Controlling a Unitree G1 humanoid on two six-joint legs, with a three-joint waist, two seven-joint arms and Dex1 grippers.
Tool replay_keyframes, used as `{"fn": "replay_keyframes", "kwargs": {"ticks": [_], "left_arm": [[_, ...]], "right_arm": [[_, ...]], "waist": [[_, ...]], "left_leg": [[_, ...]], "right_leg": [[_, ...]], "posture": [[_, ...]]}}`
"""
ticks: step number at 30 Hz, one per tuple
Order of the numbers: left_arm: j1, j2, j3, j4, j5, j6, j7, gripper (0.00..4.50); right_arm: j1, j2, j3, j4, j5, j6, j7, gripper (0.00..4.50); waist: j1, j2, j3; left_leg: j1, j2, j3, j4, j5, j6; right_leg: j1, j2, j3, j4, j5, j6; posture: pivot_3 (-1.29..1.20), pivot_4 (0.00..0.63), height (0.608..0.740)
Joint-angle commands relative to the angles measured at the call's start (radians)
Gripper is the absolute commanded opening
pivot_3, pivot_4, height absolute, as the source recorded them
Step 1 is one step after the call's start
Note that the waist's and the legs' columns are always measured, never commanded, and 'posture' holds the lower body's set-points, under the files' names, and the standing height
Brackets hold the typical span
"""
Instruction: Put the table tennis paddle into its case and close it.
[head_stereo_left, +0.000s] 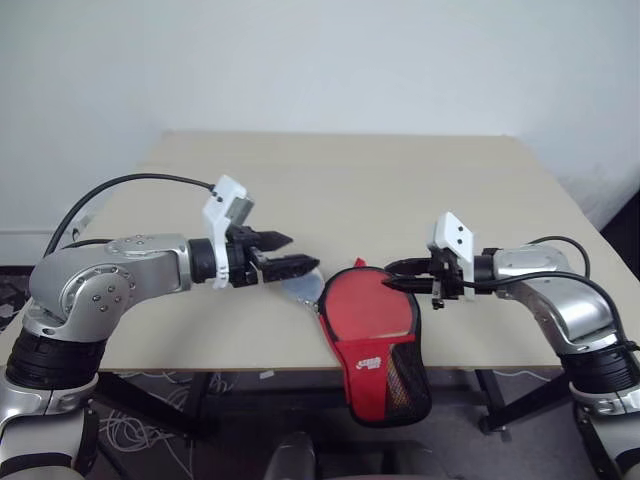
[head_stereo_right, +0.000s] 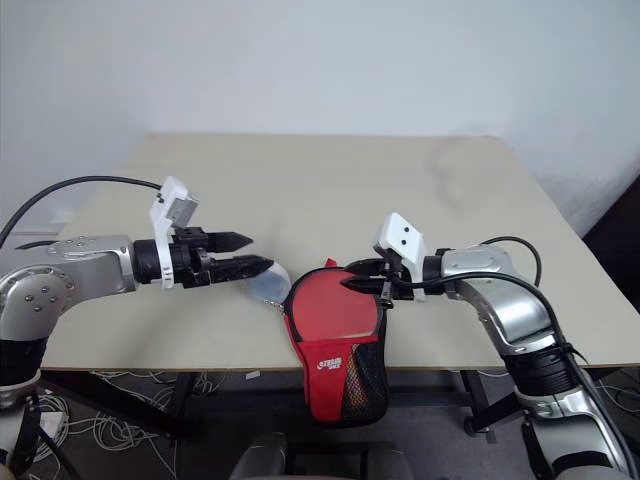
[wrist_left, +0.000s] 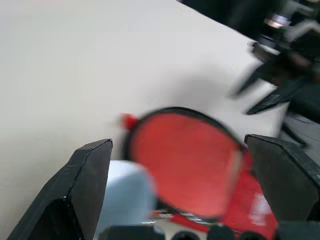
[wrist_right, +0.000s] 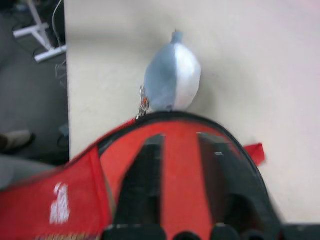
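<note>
black fingers of the right gripper are drawn together over the red rubber face of the table tennis paddle, their tips hovering above its upper part, not touching the paddle or the case rim. in the right wrist view the two fingers are above the red face, side by side with a narrow strip of red between them.

the paddle sits inside the case, which is open: its black rim rings the round face, and the red outer cover with white logo and black mesh pocket hangs down over the near edge of the table. a small red tab sticks out at the far side of the rim.

a pale blue-grey rounded pouch lies on the table just beside the case rim, joined to it by a small metal clip.

the left gripper stands with its fingers apart, holding nothing, above the table just left of the pouch and case, pointing toward them. the table is beige, against a white wall.
</note>
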Motion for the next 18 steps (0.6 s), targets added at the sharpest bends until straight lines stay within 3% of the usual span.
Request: {"fn": "replay_keyframes", "kwargs": {"ticks": [1,9,18], "left_arm": [[0.017,-0.030,0.055,0.061,0.091,-0.097,-0.054,4.50],[0.071,-0.167,0.077,0.163,0.198,-0.170,-0.081,4.50],[0.076,-0.270,0.065,0.241,0.303,-0.197,-0.114,4.50]], "right_arm": [[-0.024,0.060,0.003,0.006,-0.013,0.020,-0.082,0.02],[0.005,0.180,0.034,0.080,-0.064,-0.002,-0.208,0.02],[0.046,0.234,0.066,0.175,-0.111,-0.056,-0.242,0.02]], "waist": [[0.001,0.000,0.000],[0.002,0.000,0.002],[0.002,0.000,0.002]], "left_leg": [[0.000,0.000,0.000,0.000,0.000,0.000],[0.000,0.000,0.000,0.000,0.000,0.000],[-0.001,0.000,0.000,0.001,0.000,0.000]], "right_leg": [[0.000,0.000,0.000,0.000,0.000,0.000],[0.000,0.000,0.000,0.001,0.000,0.000],[-0.001,0.000,0.000,0.003,0.000,0.000]], "posture": [[0.00,0.000,0.684],[0.00,0.000,0.684],[0.00,0.000,0.684]]}}
